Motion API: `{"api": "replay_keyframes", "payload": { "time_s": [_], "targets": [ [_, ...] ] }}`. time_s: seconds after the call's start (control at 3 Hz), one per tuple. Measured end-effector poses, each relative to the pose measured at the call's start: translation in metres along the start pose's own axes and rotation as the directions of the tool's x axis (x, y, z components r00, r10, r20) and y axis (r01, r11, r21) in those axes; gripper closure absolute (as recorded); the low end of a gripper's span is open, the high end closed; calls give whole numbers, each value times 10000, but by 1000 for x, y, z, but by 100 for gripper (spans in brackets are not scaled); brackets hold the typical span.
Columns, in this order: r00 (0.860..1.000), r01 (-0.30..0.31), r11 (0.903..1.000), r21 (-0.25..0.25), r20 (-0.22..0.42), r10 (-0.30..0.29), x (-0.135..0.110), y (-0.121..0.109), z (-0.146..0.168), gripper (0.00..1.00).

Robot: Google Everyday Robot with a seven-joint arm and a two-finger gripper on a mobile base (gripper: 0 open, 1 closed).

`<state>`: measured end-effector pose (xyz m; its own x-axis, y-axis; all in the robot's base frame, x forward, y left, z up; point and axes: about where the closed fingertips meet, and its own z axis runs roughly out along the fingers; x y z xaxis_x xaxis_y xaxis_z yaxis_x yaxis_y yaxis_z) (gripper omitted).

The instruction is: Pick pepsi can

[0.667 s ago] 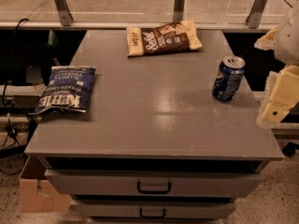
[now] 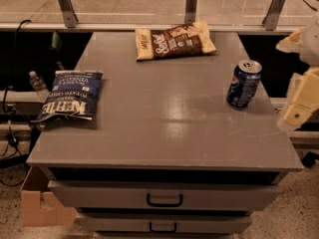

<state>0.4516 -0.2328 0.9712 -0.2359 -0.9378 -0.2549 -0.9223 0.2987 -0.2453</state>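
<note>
The pepsi can (image 2: 243, 84) is a small dark-blue can with a silver top. It stands upright on the right side of the grey table (image 2: 164, 118), near the right edge. My gripper (image 2: 297, 73) is at the right edge of the view, just right of the can and off the table's side. Its cream fingers (image 2: 300, 102) are spread apart and hold nothing. The gripper does not touch the can.
A blue Kettle chip bag (image 2: 70, 95) lies flat at the table's left edge. A brown-and-cream chip bag (image 2: 174, 40) lies at the back middle. Drawers (image 2: 164, 198) are below the front edge. A cardboard box (image 2: 40, 203) sits on the floor at the left. A metal railing (image 2: 192, 4) runs behind.
</note>
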Motion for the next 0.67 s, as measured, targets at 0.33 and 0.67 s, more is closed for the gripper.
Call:
{"api": "replay_keyframes", "payload": {
  "time_s": [0.33, 0.67],
  "targets": [
    [9953, -458, 9989, 133, 855, 445, 18, -28, 18, 0],
    [9786, -894, 9954, 347, 1888, 813, 29, -58, 34, 0]
  ]
}}
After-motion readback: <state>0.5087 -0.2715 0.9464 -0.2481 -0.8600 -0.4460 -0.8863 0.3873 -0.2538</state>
